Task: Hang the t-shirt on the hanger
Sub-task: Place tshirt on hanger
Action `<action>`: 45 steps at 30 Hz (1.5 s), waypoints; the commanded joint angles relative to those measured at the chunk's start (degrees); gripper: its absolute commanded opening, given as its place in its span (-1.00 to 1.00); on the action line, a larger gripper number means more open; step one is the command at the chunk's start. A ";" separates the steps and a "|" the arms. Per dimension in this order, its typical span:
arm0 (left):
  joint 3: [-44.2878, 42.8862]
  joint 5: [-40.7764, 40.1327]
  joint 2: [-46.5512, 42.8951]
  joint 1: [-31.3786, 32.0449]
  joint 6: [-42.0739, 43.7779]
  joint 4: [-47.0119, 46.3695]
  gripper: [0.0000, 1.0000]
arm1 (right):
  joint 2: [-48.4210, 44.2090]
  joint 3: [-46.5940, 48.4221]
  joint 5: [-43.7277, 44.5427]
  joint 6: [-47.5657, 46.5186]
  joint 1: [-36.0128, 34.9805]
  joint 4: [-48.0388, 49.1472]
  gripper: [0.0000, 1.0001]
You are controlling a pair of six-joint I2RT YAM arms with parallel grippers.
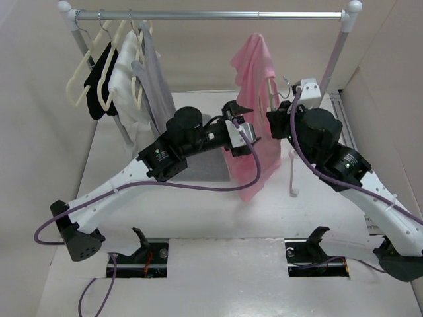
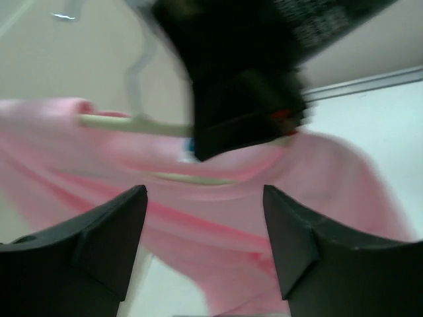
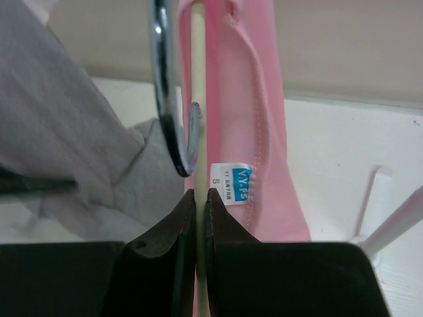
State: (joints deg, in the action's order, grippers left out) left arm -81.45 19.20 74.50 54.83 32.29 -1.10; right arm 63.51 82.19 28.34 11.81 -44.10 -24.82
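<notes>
The light pink t-shirt hangs draped over the cream hanger in mid-air under the right end of the rail. My right gripper is shut on the hanger's thin cream bar, just below the silver hook and beside the blue neck label. It also shows in the top view. My left gripper is open, facing the pink cloth, which lies across the gap beyond its fingers. It sits just left of the shirt in the top view.
A clothes rail spans the back. Black, white and grey garments hang on cream hangers at its left end. A grey cloth lies on the table under my left arm. A white rail post stands right.
</notes>
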 commanded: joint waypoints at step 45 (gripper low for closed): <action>-23.13 21.48 10.48 -11.31 31.28 38.64 -1.00 | -9.11 -4.50 -32.64 -27.36 -0.46 -10.68 -0.31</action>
State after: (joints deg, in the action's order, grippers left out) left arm -104.07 33.74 87.20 46.00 70.15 40.77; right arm 54.41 73.84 -5.78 -13.54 -44.29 -36.25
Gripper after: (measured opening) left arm 0.337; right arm 0.338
